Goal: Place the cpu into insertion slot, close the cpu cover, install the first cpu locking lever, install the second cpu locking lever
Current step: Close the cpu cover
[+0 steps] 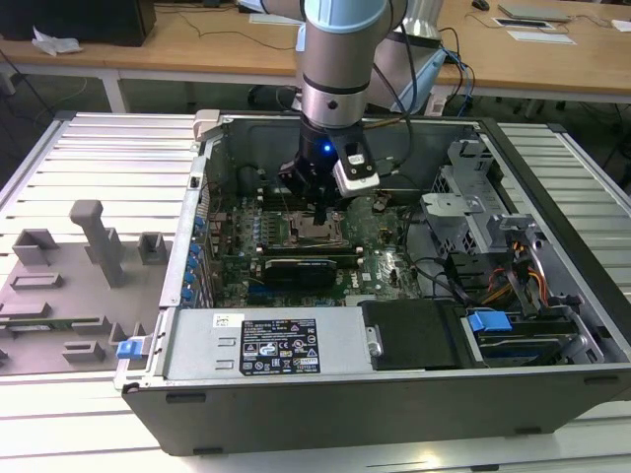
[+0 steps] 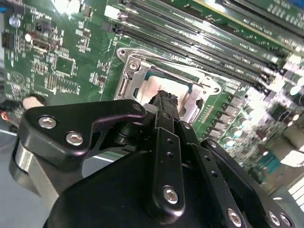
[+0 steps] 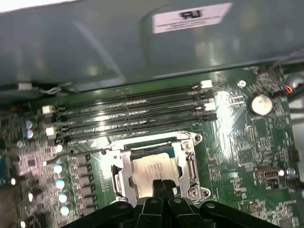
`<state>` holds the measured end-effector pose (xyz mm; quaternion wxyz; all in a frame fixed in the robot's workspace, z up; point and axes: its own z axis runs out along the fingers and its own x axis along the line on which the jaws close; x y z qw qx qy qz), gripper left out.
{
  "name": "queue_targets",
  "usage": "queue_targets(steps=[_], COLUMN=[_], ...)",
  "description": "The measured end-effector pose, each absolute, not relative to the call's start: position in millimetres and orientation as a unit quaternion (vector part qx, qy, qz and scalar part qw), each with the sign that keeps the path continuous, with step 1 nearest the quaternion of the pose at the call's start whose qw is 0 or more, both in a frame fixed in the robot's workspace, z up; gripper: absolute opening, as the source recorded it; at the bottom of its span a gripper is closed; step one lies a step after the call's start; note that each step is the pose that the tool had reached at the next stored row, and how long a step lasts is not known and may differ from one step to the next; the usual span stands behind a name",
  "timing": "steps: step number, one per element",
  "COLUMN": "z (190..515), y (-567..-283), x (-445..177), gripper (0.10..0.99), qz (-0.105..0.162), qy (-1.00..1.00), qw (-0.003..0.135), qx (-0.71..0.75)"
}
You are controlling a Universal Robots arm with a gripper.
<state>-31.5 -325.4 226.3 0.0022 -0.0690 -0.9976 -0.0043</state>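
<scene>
A slatted metal tabletop [image 1: 79, 148] carries an open computer case [image 1: 394, 394], with wooden desks [image 1: 197, 44] behind. The arm [image 1: 340, 59] stands upright, reaching down over the green board [image 3: 237, 156]. The cover [image 3: 187, 164] lies flat around the cpu [image 3: 152, 168], which is seated in the slot [image 3: 145, 153]. The gripper [image 3: 162, 184] hangs just above the cpu, fingers [image 3: 156, 187] together.

Silvery-grey cpu [image 3: 153, 166], black gripper [image 3: 162, 186], green circuit board [image 3: 235, 142]

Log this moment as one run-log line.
cpu: seated, showing through cut-out | cpu cover: down around cpu | gripper: shut, tips low over cpu cover
</scene>
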Motion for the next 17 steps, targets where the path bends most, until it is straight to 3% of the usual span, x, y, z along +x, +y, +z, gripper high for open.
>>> queue_targets(steps=[10, 17], z=[225.7, 224.1], y=[-324.9, -324.9], x=[-31.6, -33.9], gripper=[0.106, 0.106], qz=[0.009, 0.008], qy=[-1.0, -0.999], qw=[0.001, -0.023], qx=[0.019, 0.041])
